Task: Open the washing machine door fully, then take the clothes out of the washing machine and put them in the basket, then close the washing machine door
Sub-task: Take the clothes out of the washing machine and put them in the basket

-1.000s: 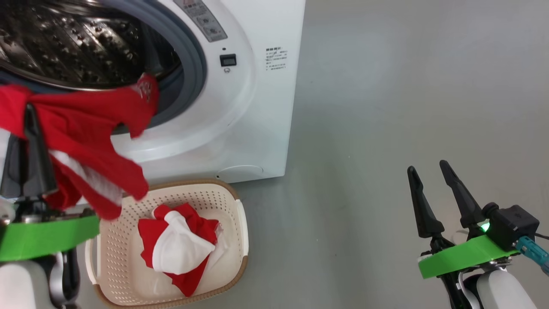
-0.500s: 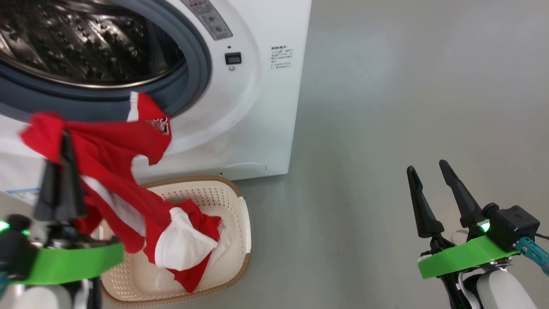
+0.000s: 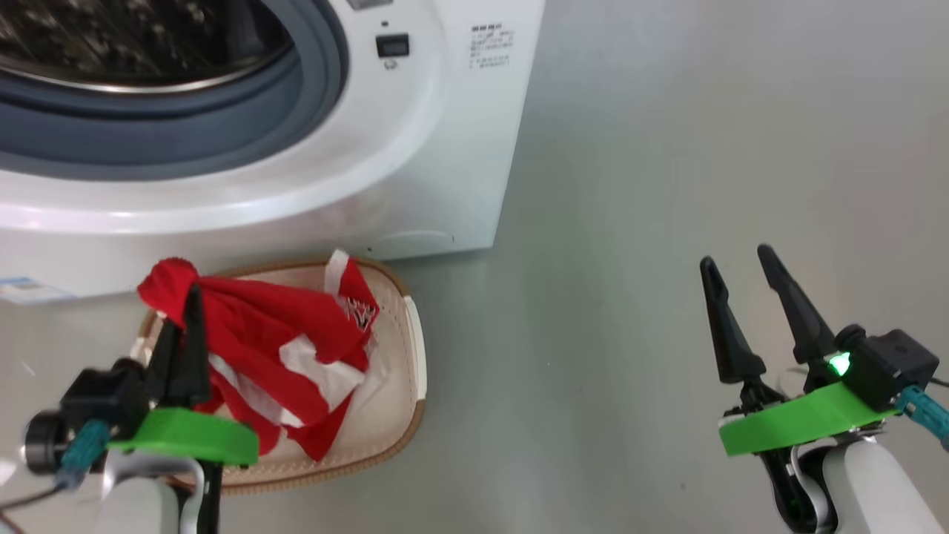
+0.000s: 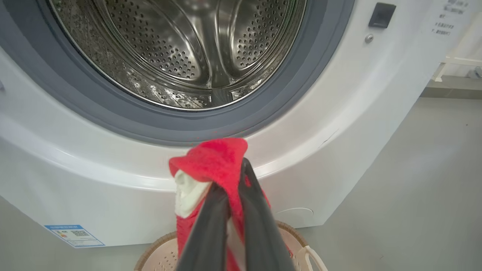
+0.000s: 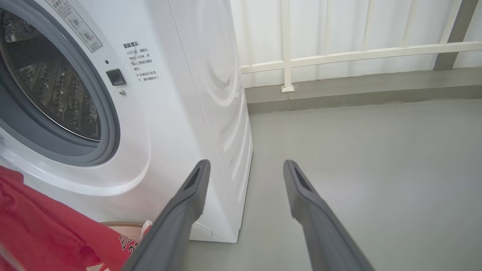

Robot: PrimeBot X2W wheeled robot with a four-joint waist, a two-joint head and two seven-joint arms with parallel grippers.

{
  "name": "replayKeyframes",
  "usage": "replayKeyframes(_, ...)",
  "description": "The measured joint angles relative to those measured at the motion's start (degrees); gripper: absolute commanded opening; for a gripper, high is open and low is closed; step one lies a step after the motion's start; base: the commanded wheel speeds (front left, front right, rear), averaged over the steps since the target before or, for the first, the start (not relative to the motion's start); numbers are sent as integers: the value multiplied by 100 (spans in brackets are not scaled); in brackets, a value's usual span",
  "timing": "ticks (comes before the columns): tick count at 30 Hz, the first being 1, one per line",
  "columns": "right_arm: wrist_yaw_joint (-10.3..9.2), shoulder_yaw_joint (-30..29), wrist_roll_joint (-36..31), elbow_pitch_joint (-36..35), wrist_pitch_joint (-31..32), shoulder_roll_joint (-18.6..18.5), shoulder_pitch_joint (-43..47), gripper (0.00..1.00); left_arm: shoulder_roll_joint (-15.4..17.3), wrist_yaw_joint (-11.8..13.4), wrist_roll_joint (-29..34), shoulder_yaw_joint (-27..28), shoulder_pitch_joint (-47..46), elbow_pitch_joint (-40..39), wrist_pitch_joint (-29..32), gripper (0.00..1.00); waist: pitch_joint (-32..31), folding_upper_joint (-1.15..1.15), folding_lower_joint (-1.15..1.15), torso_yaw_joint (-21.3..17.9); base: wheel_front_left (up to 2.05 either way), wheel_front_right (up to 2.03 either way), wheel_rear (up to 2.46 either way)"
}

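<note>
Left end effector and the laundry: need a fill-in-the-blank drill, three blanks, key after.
1. The left end effector is ____ on the red clothes.
2. The clothes hang over the basket, which sits in ____ of the washing machine.
3. The right end effector is ____ and holds nothing.
Missing words: shut; front; open.

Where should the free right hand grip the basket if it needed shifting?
By the white handle on the right side of the basket, coming from the right: that edge is bare and faces the open right hand, while clothes cover the left.
</note>
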Motion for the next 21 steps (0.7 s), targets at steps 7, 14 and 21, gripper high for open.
replayKeyframes(7,0,23,-26,-66,0,8,-250,100,13,-91,219,-132,-604,999,0,0,458,0,0,-34,0,0,0)
replayKeyframes(14,0,91,-31,-100,0,32,-506,100,23,-99,289,-219,-1183,1958,0,0,938,0,0,-74,0,0,0)
replayKeyframes(21,0,107,-32,-153,0,45,-727,100,89,-140,336,-283,-1774,2814,0,0,1344,0,0,-92,0,0,0)
